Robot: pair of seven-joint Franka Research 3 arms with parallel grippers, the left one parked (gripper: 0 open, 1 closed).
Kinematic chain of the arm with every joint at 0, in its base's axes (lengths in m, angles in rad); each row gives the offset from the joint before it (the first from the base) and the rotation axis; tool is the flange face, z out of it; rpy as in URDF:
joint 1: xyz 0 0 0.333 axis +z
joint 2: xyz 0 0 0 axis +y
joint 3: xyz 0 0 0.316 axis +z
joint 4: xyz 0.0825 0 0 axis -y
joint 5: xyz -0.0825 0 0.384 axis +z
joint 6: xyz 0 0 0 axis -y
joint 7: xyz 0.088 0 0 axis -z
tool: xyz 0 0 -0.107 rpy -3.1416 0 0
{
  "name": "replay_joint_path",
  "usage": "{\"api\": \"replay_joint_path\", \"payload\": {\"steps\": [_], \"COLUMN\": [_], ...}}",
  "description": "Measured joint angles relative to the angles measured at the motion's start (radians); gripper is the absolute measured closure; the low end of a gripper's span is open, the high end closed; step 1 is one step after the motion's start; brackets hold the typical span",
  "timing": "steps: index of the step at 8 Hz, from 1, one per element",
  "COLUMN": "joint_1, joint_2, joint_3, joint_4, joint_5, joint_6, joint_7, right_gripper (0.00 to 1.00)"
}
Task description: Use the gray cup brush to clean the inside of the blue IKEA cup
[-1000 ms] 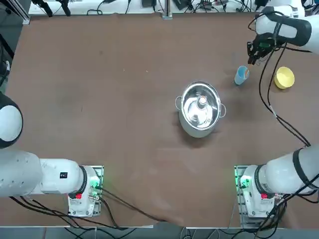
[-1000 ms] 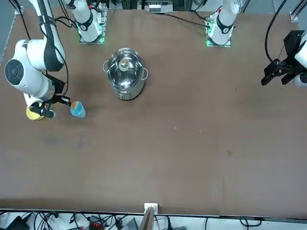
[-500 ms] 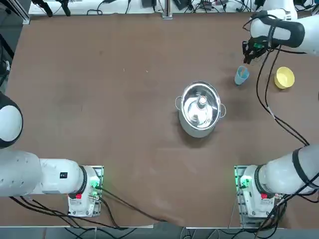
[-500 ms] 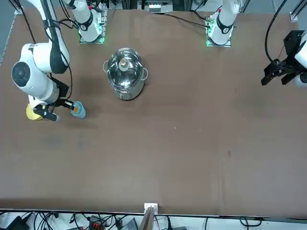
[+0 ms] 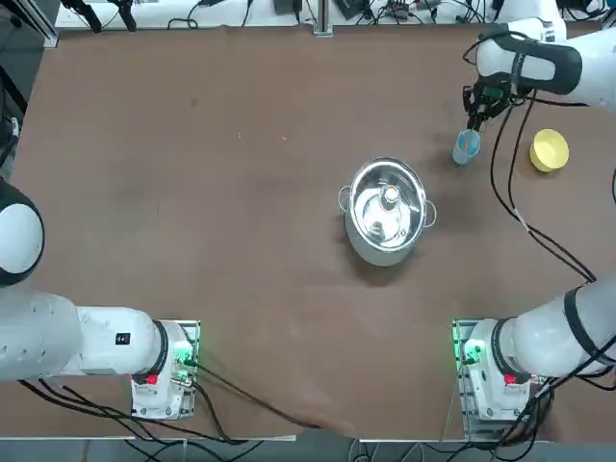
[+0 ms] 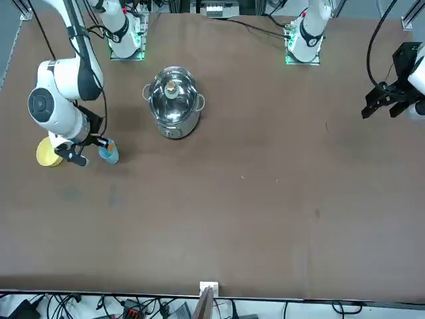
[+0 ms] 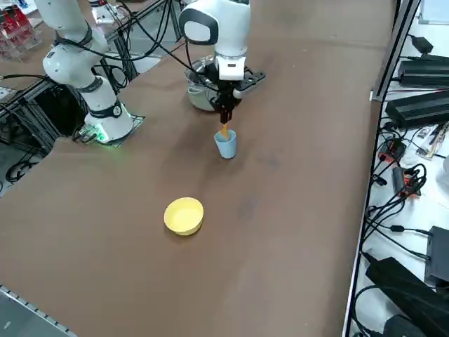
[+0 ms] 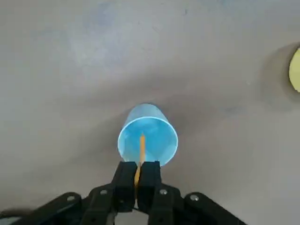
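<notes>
The blue IKEA cup (image 8: pixel 148 136) stands upright on the brown table, open end up, also seen in the top view (image 5: pixel 466 146), the front view (image 6: pixel 109 153) and the right side view (image 7: pixel 226 144). My right gripper (image 8: pixel 137 176) hangs directly above the cup, shut on the thin orange handle of the gray cup brush (image 8: pixel 141 152). The brush points straight down into the cup's mouth (image 7: pixel 224 130). Its bristle end is hidden inside the cup. From overhead the gripper (image 5: pixel 474 114) sits just beyond the cup's far rim.
A yellow bowl (image 5: pixel 550 150) lies on the table to the right of the cup, about a cup's width away (image 7: pixel 184 215). A lidded steel pot (image 5: pixel 387 210) stands at the table's middle, nearer the arm bases. Cables hang from the right arm.
My right gripper has moved sideways away from the yellow bowl to stand over the cup, carrying the brush with it. The cup, bowl and pot have not moved.
</notes>
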Motion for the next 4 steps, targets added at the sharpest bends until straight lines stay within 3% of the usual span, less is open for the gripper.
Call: {"api": "replay_joint_path", "payload": {"steps": [4], "joint_1": [-0.022], "joint_2": [-0.005], "joint_3": [-0.011], "joint_4": [0.005], "joint_5": [-0.058], "joint_6": [-0.020], "joint_7": [0.008], "right_gripper": [0.95]}}
